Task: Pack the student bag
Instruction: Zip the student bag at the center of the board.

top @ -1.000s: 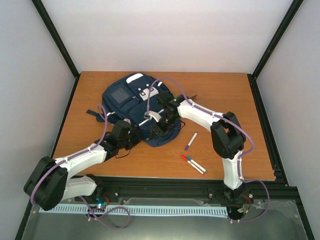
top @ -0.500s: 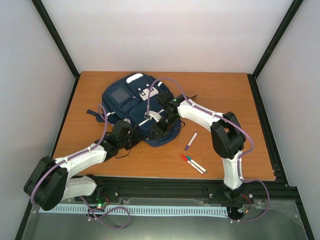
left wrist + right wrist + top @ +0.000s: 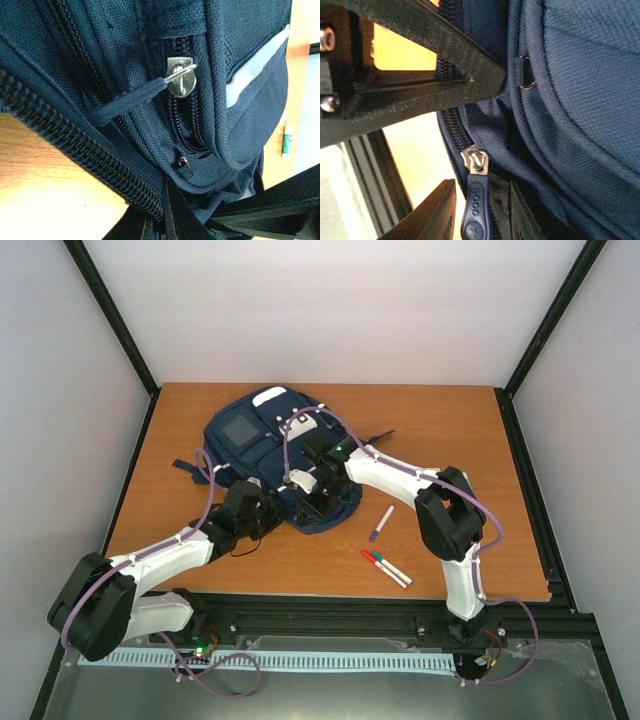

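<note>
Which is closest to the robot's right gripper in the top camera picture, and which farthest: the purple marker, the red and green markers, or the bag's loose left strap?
From the right gripper, over the student bag:
1. Purple marker, just to its right.
2. Red and green markers, farther right, toward the front edge.
3. Loose strap, beyond the bag's left side.

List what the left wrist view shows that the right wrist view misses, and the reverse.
Left wrist only: a slider with a wire ring and dark cord pull, a white stripe, and a marker end at the right edge. Right wrist only: a blue pull hanging from another slider, between the fingers of the open right pincer. Both: the navy bag, its zipper teeth, and the orange table.
</note>
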